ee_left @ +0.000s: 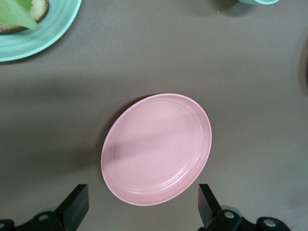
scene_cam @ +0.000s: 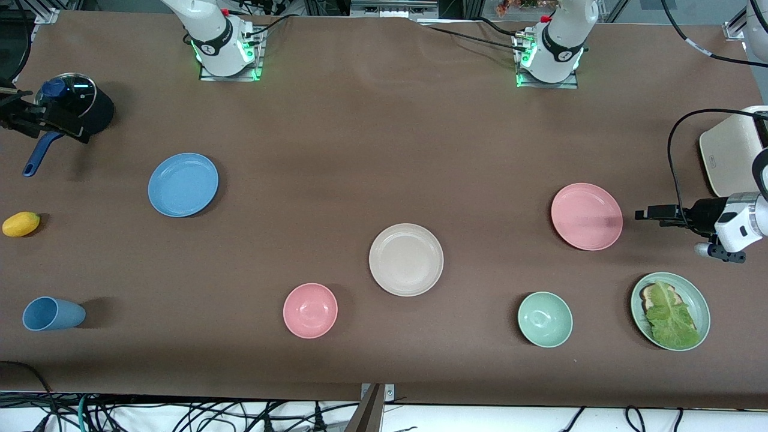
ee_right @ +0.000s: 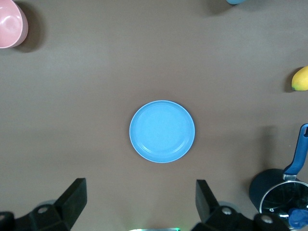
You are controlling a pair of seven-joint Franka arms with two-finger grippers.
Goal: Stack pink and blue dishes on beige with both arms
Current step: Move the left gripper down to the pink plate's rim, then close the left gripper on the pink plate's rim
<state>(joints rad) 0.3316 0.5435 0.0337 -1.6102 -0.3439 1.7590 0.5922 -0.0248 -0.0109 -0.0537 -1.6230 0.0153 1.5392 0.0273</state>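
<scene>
- Front view: beige plate (scene_cam: pixel 406 259) lies mid-table, bare. Blue plate (scene_cam: pixel 183 184) lies toward the right arm's end, pink plate (scene_cam: pixel 586 216) toward the left arm's. Left gripper (scene_cam: pixel 645 213) hangs just beside the pink plate. No writing is legible.
- Left wrist view: left gripper (ee_left: pixel 142 204), fingers spread wide, above the pink plate (ee_left: pixel 156 149).
- Right wrist view: right gripper (ee_right: pixel 140 199), fingers spread wide, high above the blue plate (ee_right: pixel 162 131).

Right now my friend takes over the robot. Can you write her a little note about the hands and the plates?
Left gripper: open, in the air beside the pink plate, at the left arm's end of the table, holding nothing.
Right gripper: open, empty, up by the black pot; the blue plate is in its camera.
Beige plate: mid-table, bare.
Done: nothing stacked.
Left: put the pink and blue plates onto the beige one.
</scene>
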